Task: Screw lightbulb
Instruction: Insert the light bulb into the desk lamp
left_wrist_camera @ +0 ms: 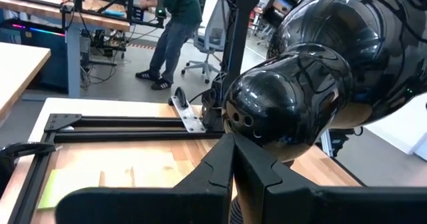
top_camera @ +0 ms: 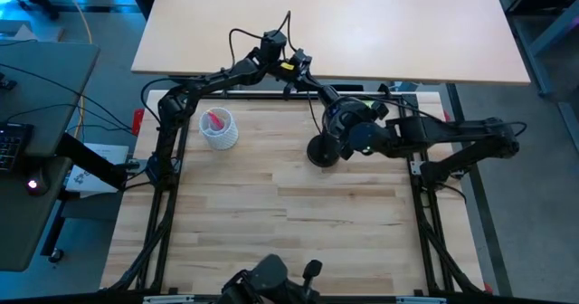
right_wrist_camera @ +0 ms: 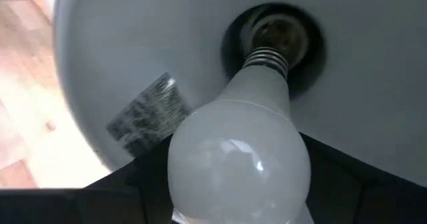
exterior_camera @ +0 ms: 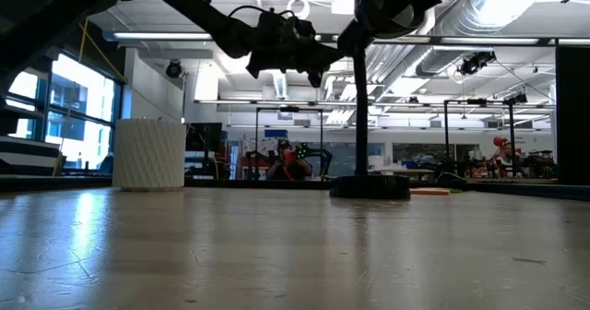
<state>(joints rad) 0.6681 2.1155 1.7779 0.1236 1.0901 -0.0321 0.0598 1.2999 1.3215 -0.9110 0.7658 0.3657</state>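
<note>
Now your right tool grips the lightbulb, base tip at the lamp's socket: seat and twist it, left tool shut, steadying the shade.

Bright ceiling strips overhead; glare on lightbulb; tabletop foreground blurred.

Frosted lightbulb, glossy black lampshade

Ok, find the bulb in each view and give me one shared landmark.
High: not in sight.
Low: not in sight.
Left wrist: not in sight.
Right wrist: bulb fills the middle, its screw base at the socket.
Landmark: the lamp, seen in every view.
</note>
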